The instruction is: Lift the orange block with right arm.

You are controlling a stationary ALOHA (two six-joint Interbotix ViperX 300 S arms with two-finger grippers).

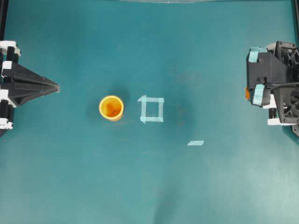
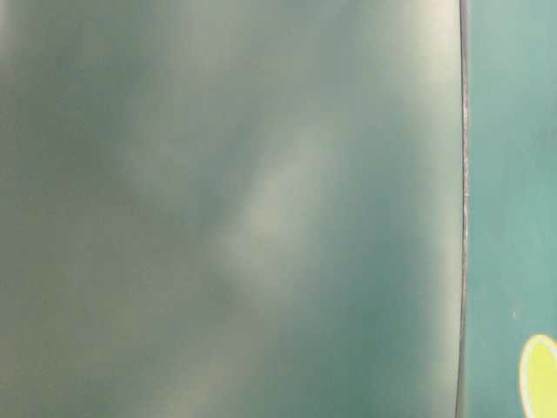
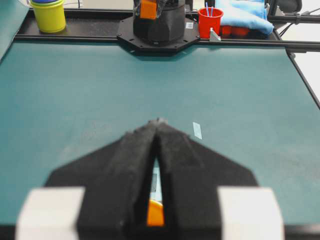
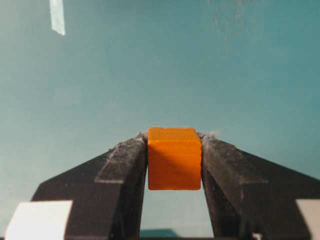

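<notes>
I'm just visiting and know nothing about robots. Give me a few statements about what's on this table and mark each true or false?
1. The right hand is shut on the block. True.
2. The block sits inside the tape square. False: the square is bare; the block is in the right hand, near the table's edge.
3. The left hand is closed to a point, holding nothing. True.
4. The cup stands inside the tape square. False: it stands beside the square, on the left hand's side.
5. A loose tape strip lies apart from the square. True.
</notes>
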